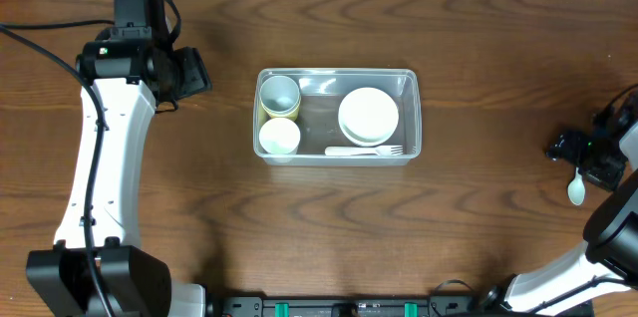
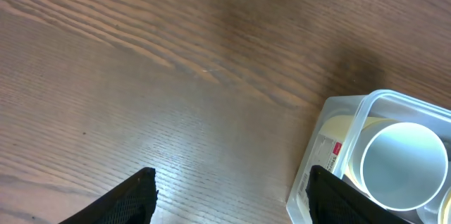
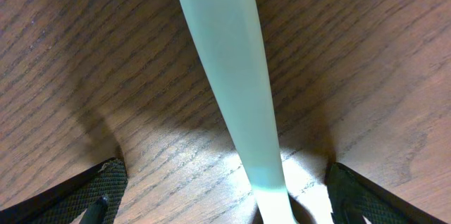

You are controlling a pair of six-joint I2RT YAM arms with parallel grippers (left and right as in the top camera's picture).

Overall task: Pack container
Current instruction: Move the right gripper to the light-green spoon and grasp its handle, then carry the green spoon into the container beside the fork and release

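Observation:
The clear rectangular container [image 1: 335, 73] stands mid-table. It holds a pale cup nested in a yellow one [image 1: 280, 96], a white cup [image 1: 279, 138], stacked white bowls [image 1: 368, 116] and a white fork [image 1: 364, 151]. My left gripper [image 1: 194, 73] is open and empty over bare table left of the container; its wrist view [image 2: 232, 196] shows the container's corner [image 2: 331, 146] and the pale cup [image 2: 405, 164]. My right gripper [image 1: 588, 165] is open at the far right, low over a pale spoon [image 1: 576, 191]. In the right wrist view the spoon's handle [image 3: 225, 76] lies flat between the spread fingers [image 3: 232, 199], apart from both.
The wooden table [image 1: 449, 237] runs to the back edge at the top of the overhead view. The right arm's base [image 1: 608, 247] stands at the bottom right. The left arm's base stands at the bottom left [image 1: 95, 277].

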